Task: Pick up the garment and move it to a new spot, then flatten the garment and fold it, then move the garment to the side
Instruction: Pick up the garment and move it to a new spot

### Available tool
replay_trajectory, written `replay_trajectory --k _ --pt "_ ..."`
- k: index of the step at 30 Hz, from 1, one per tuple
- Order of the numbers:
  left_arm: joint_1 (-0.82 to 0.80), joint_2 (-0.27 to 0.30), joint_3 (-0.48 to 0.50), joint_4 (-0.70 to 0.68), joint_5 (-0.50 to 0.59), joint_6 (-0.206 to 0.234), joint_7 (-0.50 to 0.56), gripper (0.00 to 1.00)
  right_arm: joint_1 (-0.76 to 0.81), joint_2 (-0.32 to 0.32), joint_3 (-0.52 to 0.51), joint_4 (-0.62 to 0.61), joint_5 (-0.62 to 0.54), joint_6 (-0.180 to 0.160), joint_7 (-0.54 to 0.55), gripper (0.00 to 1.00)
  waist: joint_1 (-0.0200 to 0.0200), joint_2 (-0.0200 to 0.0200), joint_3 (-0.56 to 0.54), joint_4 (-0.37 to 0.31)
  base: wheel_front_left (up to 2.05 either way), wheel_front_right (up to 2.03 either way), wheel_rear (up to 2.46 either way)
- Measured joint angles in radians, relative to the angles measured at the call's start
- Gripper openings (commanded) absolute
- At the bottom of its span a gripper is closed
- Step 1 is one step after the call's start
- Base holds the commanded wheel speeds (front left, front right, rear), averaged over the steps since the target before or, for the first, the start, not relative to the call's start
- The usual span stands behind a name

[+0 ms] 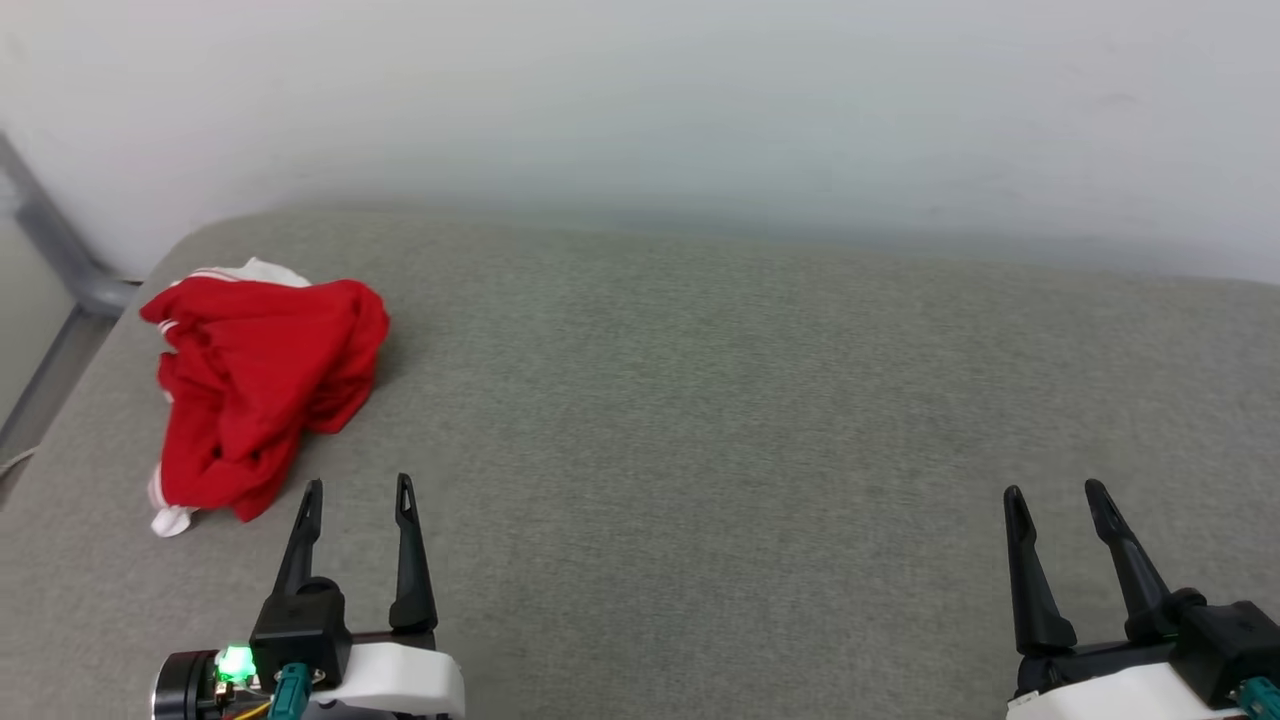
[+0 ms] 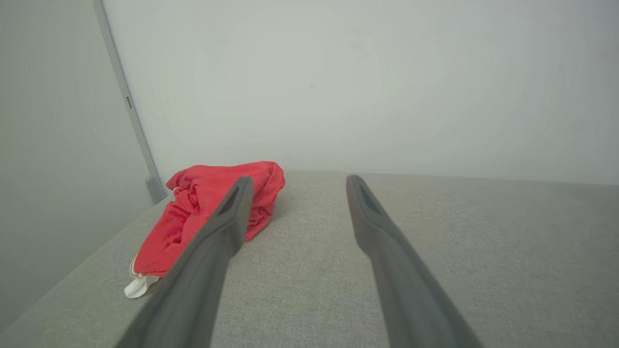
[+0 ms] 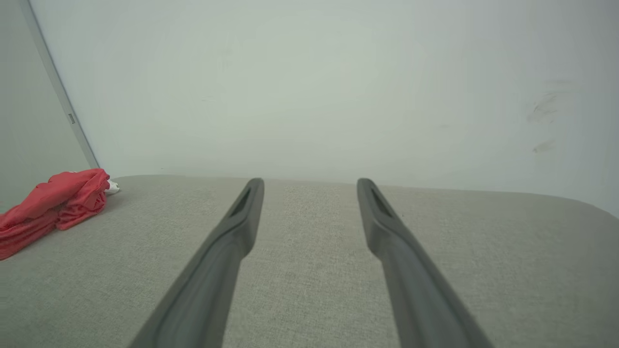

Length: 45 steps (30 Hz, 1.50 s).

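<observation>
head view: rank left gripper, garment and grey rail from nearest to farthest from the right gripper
From the right gripper:
1. left gripper, lower left
2. garment, crumpled farther left and back
3. grey rail, beyond the garment, left edge

A worktop (image 1: 760, 420) covered in grey woven fabric carries the red garment (image 1: 260, 390), crumpled in a heap with white trim showing at its edges. The worktop's rounded corner curves just behind the garment, and the fabric stretches wide to the garment's right.
</observation>
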Motion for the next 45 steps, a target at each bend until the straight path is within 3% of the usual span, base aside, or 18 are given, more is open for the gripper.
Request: replay_trajectory --k 28,40,45 --pt "0.005 -0.003 0.067 -0.012 -0.029 -0.012 0.000 1.00 0.012 0.000 0.028 -0.012 -0.013 0.000 0.000 1.00 0.0000 0.0000 0.019 0.336 0.00 0.00 0.00" --pt "0.011 -0.003 0.071 -0.011 -0.048 -0.005 0.000 1.00 0.015 0.000 0.040 -0.013 -0.019 0.000 0.000 1.00 0.0000 0.0000 0.025 0.375 0.00 0.00 0.00" --pt "-0.048 -0.004 0.104 -0.009 -0.056 -0.050 0.000 1.00 0.009 0.000 0.046 -0.019 -0.033 0.000 0.000 1.00 0.0000 0.0000 0.042 0.361 0.00 0.00 0.00"
